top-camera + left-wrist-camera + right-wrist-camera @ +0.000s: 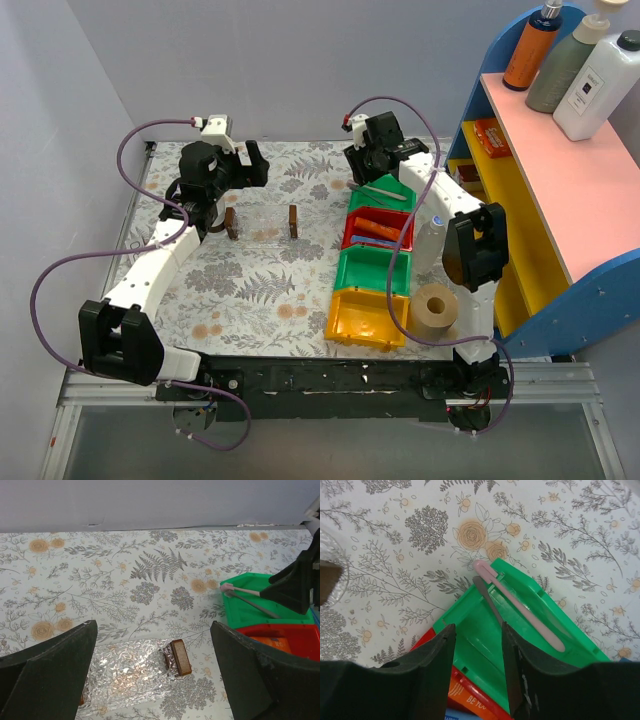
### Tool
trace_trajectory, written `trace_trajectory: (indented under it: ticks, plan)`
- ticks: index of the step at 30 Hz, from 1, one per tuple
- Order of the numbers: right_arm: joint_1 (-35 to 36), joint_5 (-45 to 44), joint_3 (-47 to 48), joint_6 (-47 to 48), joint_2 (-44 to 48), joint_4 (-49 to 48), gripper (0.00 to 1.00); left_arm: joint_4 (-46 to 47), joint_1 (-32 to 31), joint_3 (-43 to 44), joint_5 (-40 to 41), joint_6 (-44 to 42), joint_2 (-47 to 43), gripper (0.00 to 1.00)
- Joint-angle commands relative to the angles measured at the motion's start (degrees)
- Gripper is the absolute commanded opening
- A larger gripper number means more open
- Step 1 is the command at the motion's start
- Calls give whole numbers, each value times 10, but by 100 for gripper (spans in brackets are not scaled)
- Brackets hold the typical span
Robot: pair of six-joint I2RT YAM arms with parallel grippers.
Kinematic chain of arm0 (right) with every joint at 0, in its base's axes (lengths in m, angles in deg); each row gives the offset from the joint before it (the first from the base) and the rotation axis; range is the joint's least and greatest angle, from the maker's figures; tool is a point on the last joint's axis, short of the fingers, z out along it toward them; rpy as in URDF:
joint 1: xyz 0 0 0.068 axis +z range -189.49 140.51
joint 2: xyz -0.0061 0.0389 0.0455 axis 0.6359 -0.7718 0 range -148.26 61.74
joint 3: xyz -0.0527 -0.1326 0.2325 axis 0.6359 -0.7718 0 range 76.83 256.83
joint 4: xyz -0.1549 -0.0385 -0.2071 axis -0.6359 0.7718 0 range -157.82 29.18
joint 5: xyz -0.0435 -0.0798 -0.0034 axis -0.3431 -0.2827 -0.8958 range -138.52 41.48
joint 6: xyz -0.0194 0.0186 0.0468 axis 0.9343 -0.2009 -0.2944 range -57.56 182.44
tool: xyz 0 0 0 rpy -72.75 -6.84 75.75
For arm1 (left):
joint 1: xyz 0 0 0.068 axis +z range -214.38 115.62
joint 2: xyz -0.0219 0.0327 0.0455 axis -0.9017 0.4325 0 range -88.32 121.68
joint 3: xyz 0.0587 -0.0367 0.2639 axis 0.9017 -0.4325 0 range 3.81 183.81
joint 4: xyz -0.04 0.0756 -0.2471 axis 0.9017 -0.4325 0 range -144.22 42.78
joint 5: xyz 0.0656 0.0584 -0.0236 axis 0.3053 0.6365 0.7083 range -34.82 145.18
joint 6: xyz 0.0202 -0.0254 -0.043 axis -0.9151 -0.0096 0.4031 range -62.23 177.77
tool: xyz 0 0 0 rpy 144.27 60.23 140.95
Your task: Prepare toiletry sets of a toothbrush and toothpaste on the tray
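The tray (262, 222) lies lengthwise left-right. Left claw (154, 630) gapes wide above it; right claw (478, 627), narrower, empty, hovers over toothbrushes (520, 612) to its right.

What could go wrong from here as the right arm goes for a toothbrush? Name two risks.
1. The pink plastic toothbrush and the slim grey toothbrush lie close together in the green plastic bin. The right tool, open above them, may pinch both or neither.
2. The clear plastic tray looks light, so a brush set down clumsily could nudge it.
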Motion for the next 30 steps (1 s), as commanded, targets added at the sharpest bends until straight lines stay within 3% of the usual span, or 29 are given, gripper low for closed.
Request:
trace_trajectory:
  ticks: [1,10,16,23,27,30]
  plan:
    - [-13,47,59,38,-45,27,48,8,4,1,-7,-17,3,98]
    - [-27,64,115,52,-108,59,47,4,-2,-1,6,-29,15,98]
    - [-27,58,77,68,-105,46,47,-1,-22,1,14,-36,26,98]
    - [-30,62,103,60,-116,70,45,-1,-27,1,17,-36,28,98]
    - [1,-4,67,36,-46,80,45,0,-28,-1,22,-36,30,98]
    - [46,-63,-22,31,35,55,51,-1,-32,1,24,-36,34,98]
